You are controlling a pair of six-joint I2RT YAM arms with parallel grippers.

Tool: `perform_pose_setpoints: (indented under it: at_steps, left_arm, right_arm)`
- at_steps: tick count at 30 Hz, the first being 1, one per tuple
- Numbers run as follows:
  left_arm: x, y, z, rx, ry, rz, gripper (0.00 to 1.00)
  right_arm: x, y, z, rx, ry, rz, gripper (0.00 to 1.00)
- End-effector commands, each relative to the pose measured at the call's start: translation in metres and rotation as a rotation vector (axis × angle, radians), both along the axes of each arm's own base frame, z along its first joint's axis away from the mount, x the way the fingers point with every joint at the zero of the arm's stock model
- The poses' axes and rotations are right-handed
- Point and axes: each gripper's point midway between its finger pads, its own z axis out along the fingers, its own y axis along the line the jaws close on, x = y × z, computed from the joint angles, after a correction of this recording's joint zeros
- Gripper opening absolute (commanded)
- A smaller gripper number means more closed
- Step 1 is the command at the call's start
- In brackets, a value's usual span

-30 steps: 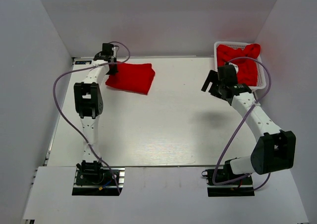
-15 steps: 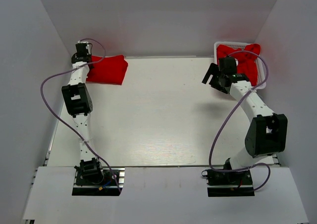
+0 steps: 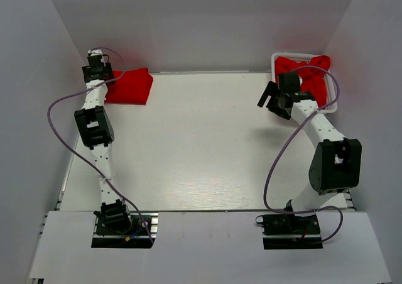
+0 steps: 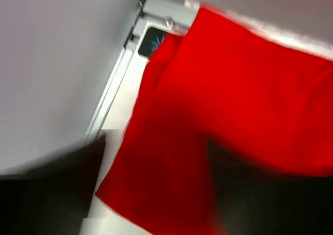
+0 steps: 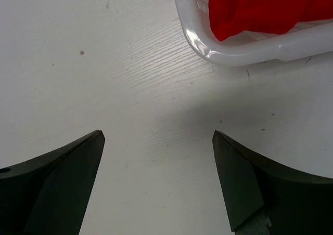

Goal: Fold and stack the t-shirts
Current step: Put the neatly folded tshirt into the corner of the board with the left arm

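Note:
A folded red t-shirt lies in the table's far left corner. My left gripper hovers over its left edge. In the blurred left wrist view the gripper stands open, its dark fingers wide apart above the t-shirt, gripping nothing. More red t-shirts are heaped in the white basket at the far right. My right gripper hangs open just left of that basket. Only bare table shows in the right gripper; the basket's rim and its red t-shirts lie ahead.
The enclosure's white walls close in on the left, back and right. A metal frame rail and corner bracket run along the table's left edge beside the folded shirt. Purple cables loop off both arms.
My left arm has dragged the folded t-shirt left into the far corner and opened its jaws off it. The right gripper has shifted slightly toward the basket, still open.

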Motion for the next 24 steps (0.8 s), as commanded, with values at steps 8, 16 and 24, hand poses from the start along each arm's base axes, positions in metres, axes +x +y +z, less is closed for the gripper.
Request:
perform_pose_setpoints:
  at_steps: [8, 16, 24]
  left_arm:
    - [-0.011, -0.041, 0.119, -0.066, -0.166, -0.079, 1.0]
    - [-0.087, -0.227, 0.102, -0.306, -0.02, -0.235, 1.0]
    - [-0.21, -0.386, 0.099, -0.429, 0.038, -0.473, 1.0]
  right_arm:
    - [0.001, -0.004, 0.044, -0.019, -0.094, 0.039, 0.9]
    - [-0.025, 0.009, 0.041, 0.046, -0.124, 0.1, 0.9]
    - [-0.091, 0.036, -0.003, 0.173, -0.063, 0.264, 0.9]
